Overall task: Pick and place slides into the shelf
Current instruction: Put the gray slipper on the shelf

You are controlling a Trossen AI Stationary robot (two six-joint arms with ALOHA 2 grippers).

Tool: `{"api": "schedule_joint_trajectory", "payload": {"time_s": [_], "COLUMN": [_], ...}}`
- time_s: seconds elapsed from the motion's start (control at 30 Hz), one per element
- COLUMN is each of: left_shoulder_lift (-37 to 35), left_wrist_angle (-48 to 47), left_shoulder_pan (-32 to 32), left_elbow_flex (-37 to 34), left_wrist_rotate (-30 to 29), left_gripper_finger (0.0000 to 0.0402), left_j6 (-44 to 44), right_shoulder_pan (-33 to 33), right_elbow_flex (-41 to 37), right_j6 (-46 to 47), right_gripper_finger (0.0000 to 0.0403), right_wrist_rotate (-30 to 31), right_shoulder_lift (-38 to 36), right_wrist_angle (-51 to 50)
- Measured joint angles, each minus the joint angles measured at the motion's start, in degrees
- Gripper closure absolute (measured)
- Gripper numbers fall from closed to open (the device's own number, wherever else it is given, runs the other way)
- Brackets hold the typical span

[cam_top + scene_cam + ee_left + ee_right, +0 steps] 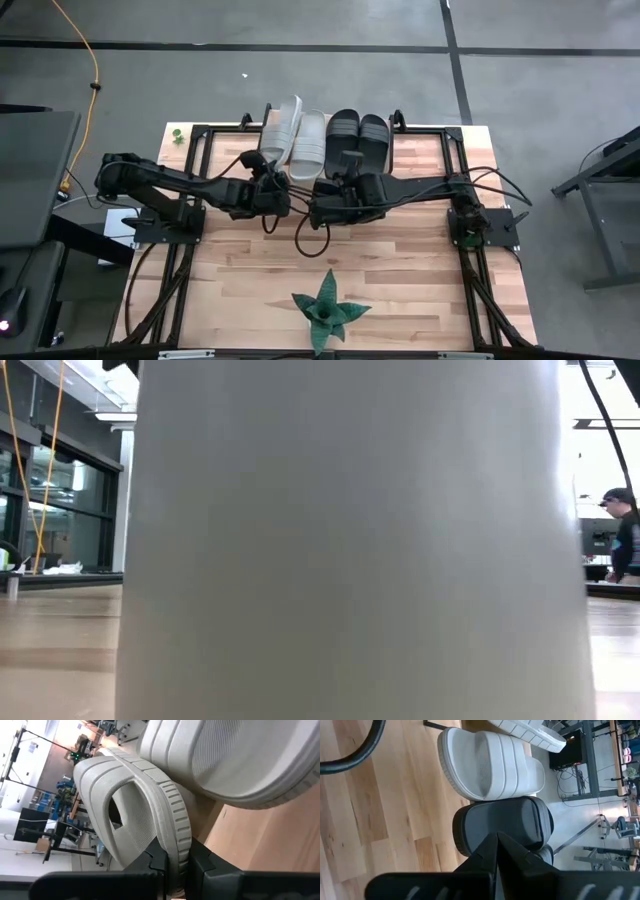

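A light wooden tabletop stands on a grey floor, with a green spiky plant at its near edge and a pale blurred object filling the low view, a person showing beyond it in the room. Mid-table the two dark arms meet. The left gripper is clamped on the edge of a pale grey-beige slide, tipped on its side just ahead of the fingers; the second pale slide lies flat right beside it. The right gripper has its fingers pressed together, empty, tips just over the near end of a black slide. The other black slide lies alongside, farther right. The shelf cannot be made out.
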Motion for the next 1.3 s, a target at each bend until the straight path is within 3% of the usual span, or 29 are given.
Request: {"api": "schedule_joint_trajectory", "payload": {"time_s": [0.47, 1.3], "left_shoulder_lift": [0.67, 4.31], "left_wrist_angle": [-12.06, -26.46], "left_shoulder_pan": [-4.14, -5.06], "left_elbow_flex": [12.60, 12.85], "left_wrist_rotate": [-4.08, -3.75], "left_gripper_finger": [0.0387, 0.0387], "left_j6": [-2.81, -12.99], "right_shoulder_pan": [0.13, 2.86], "right_elbow_flex": [-0.01, -0.05], "right_j6": [0.03, 1.13], "right_gripper_finger": [0.0402, 0.0402], "right_wrist_rotate": [-4.34, -4.03], "right_shoulder_lift": [0.00, 0.09], "right_wrist_angle": [0.13, -0.24]}}
